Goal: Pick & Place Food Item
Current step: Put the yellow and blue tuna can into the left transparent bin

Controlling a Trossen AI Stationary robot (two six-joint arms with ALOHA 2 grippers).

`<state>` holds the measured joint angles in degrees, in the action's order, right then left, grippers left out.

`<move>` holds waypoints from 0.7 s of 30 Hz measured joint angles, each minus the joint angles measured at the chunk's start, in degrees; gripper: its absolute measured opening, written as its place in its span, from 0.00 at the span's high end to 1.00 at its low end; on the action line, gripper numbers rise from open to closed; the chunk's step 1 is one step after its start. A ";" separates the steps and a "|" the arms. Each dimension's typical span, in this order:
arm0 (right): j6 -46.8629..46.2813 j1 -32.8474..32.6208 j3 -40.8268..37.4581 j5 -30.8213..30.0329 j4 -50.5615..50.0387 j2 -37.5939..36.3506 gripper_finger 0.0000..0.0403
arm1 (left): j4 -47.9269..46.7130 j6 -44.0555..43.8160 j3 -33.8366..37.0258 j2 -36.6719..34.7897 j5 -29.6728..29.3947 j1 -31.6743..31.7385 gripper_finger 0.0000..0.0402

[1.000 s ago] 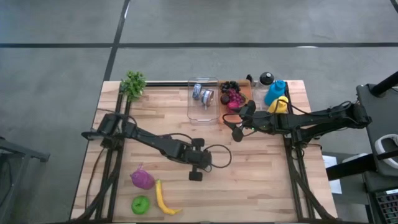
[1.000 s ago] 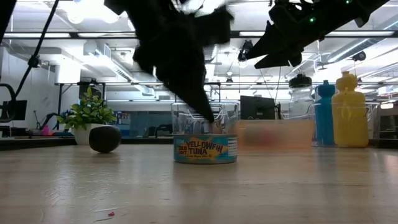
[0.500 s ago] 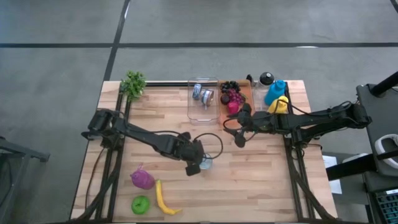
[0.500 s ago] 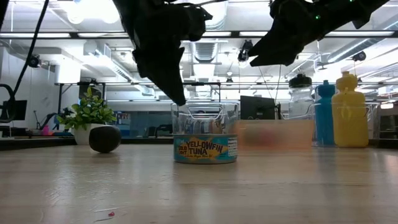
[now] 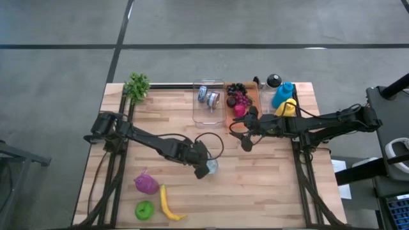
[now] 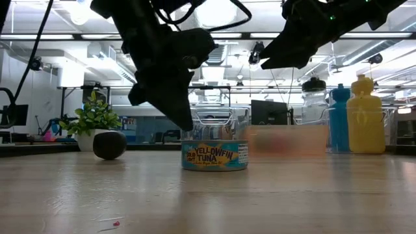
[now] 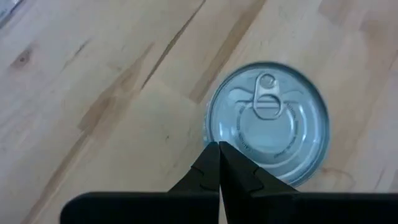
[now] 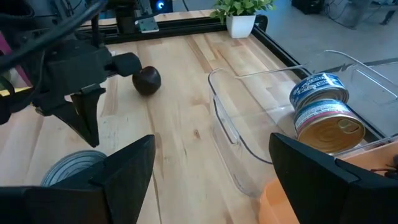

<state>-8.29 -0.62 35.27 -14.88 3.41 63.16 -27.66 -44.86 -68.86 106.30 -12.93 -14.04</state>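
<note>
A tuna can labelled Yellowfin Tuna stands upright on the wooden table near its middle, pull-tab lid up. My left gripper is shut and points steeply down. Its tip is over the can's left rim, and in the low view the tip hangs a little above the lid. My right gripper waits open, raised, just in front of the orange tray.
A clear bin at the far edge holds two cans. Beside it are an orange tray of dark fruit and bottles. A plant stands far left. A dark fruit lies on the table. Toy foods lie near left.
My left gripper, shut throughout, has rolled about its own axis and drawn back from over the can toward the table's left, rising and then sinking a little. The can's lid now shows from above. The can has stayed in place.
</note>
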 joint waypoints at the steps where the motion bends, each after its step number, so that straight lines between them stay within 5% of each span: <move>1: -0.02 0.00 0.00 -0.01 0.04 0.00 0.22 | 0.04 -0.02 -0.10 -0.02 0.04 0.00 1.00; 21: -0.24 0.00 0.00 -0.04 0.23 0.00 0.25 | 2.99 -4.60 2.10 0.31 1.42 0.48 1.00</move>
<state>-8.54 -0.62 35.27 -14.92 3.64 63.16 -24.67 -49.46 -66.76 106.61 -11.51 -13.56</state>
